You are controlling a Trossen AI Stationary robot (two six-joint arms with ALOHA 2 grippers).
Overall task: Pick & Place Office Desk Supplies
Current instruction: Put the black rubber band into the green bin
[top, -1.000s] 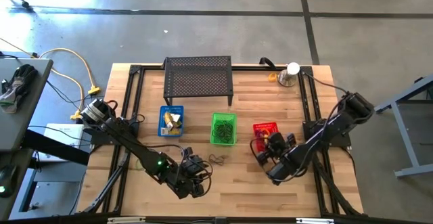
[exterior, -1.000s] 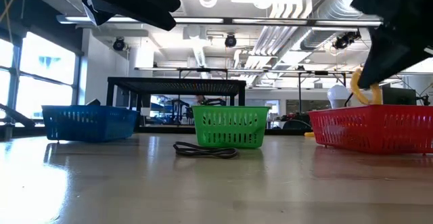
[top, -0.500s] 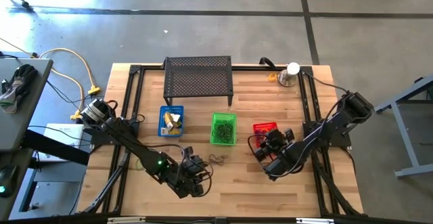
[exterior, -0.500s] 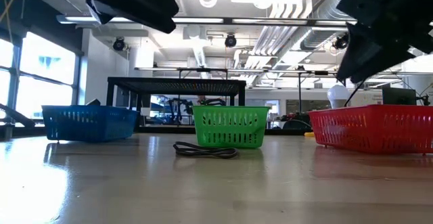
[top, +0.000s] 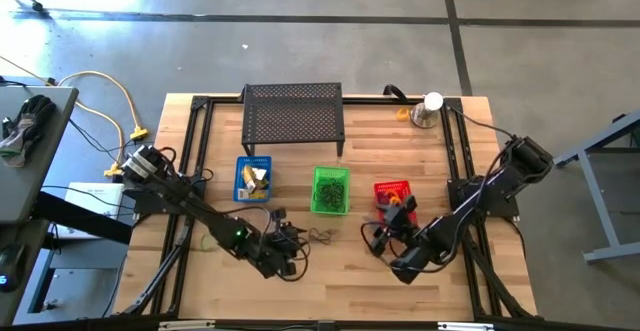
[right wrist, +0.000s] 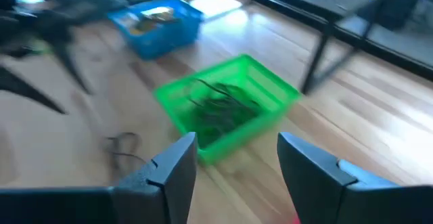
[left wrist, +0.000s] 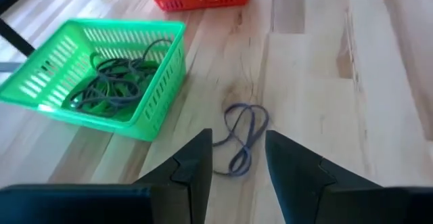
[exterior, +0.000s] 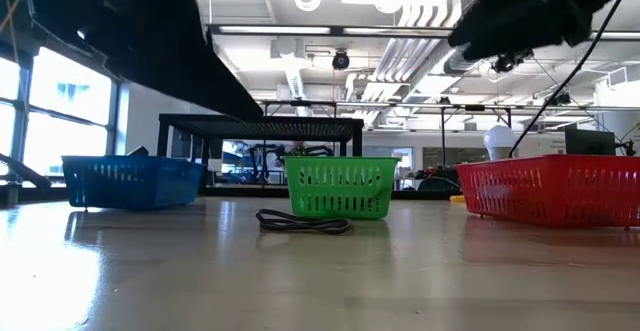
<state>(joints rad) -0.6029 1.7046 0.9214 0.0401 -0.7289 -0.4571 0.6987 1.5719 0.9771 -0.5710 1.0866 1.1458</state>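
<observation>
The wooden surface (top: pixel 330 271) was seen from above with a black mesh rack (top: pixel 293 113) at its far edge and a silver cup with a white ball (top: pixel 428 110) near the far right corner. Three baskets were set in a row across the middle: a blue basket (top: pixel 252 179) in which yellow blocks (top: pixel 257 178) had been placed, a green basket (top: pixel 330 190) in which dark and green loops (left wrist: pixel 108 87) were gathered, and a red basket (top: pixel 393 192) in which orange items (top: pixel 396 200) could be made out. The sorting was therefore judged to be nearly finished. One loose dark loop (left wrist: pixel 241 137) was left on the bare wood just in front of the green basket, and a yellow-green loop lay on the wood beside the left arm. The left claw (left wrist: pixel 237 166) was held low over the surface just short of the dark loop, with its fingers spread and nothing between them; the loop was framed in the gap ahead of it but was not touched. The right claw (right wrist: pixel 237 160) was held above the surface near the red basket, turned toward the green one, with its fingers parted and nothing gripped. A pick of each loose loop and its drop into the green basket were judged to remain.
</observation>
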